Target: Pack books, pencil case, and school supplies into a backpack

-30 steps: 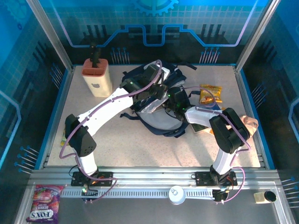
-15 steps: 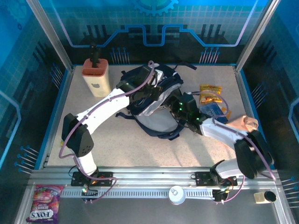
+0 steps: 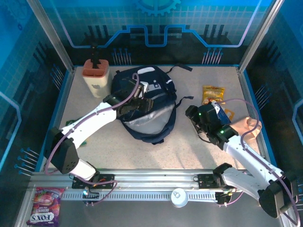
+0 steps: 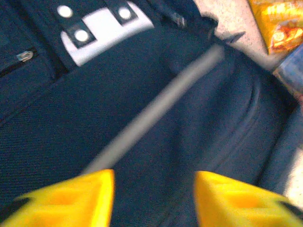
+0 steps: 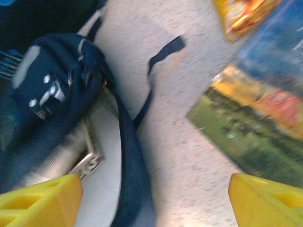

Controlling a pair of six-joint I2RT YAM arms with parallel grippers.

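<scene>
The navy backpack point(image 3: 158, 90) lies in the middle of the table, its grey-lined mouth point(image 3: 151, 119) facing the near edge. My left gripper point(image 3: 144, 103) hovers over its top, open; in the left wrist view the gripper point(image 4: 154, 198) has only navy fabric point(image 4: 142, 94) behind the gap. My right gripper point(image 3: 193, 116) is open just right of the backpack, over bare table. In the right wrist view the gripper point(image 5: 156, 203) stands wide, with the backpack point(image 5: 52, 85) to its left and a book with a blue-green landscape cover point(image 5: 255, 109) to its right.
A yellow-orange snack packet point(image 3: 213, 93) lies behind the right arm. A beige holder with a terracotta top point(image 3: 97, 78) stands at the back left. A peach-coloured soft thing point(image 3: 248, 126) lies at the right edge; I cannot tell whether it is the pencil case. A black strap point(image 5: 161, 54) trails on the table.
Both grippers have opened and let go. The left arm drew back to the left, the right arm swung out to the right, and the backpack has settled flat.
</scene>
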